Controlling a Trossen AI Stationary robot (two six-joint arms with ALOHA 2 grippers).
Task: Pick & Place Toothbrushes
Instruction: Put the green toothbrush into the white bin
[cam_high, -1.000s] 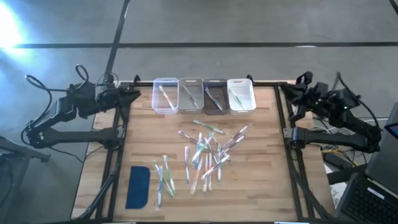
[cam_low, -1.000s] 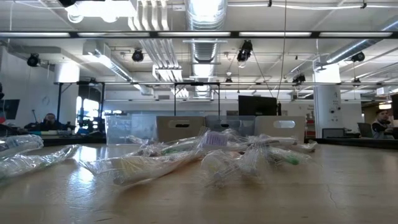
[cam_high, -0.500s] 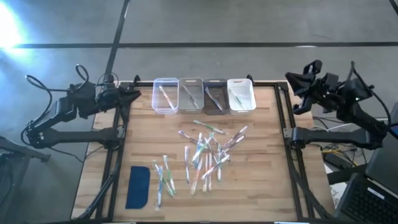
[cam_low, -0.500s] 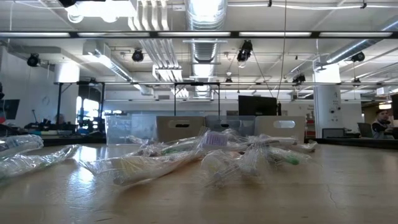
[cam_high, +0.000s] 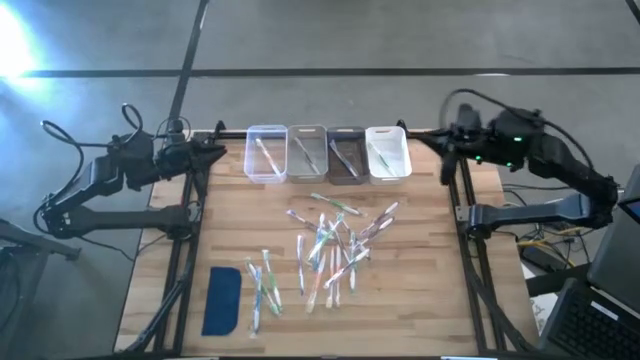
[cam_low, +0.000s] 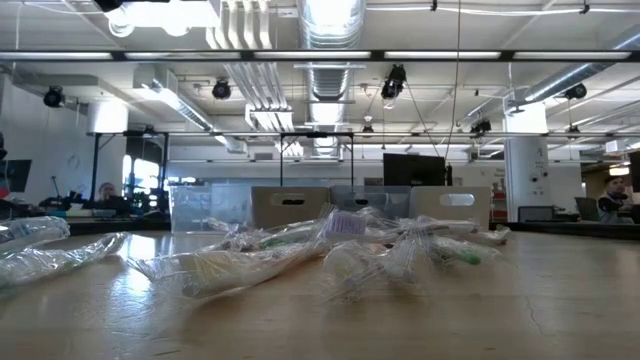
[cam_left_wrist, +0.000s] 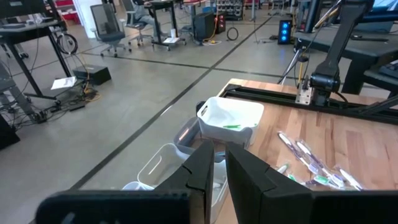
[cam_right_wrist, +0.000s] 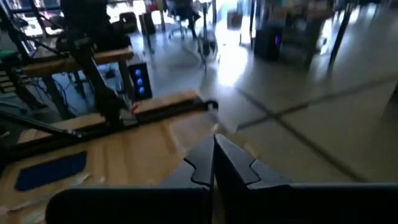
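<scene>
The toothbrushes (cam_high: 330, 245) lie in a loose heap mid-worktop (cam_high: 420, 290), long axes mostly running from the bins toward the near edge, some slanted; a few lie beside the blue pad (cam_high: 222, 300). One rests lengthwise in each bin (cam_high: 327, 153). Left claw (cam_high: 218, 152), fingers nearly together, and right claw (cam_high: 436, 143), pressed together, both hold nothing at the far corners.

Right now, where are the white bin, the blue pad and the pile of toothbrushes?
white bin (cam_high: 387, 153): high view, on its inside floor.
blue pad (cam_high: 222, 300): high view, on its flat middle.
toothbrushes (cam_high: 330, 245): high view, at the middle of the loose pile.
</scene>
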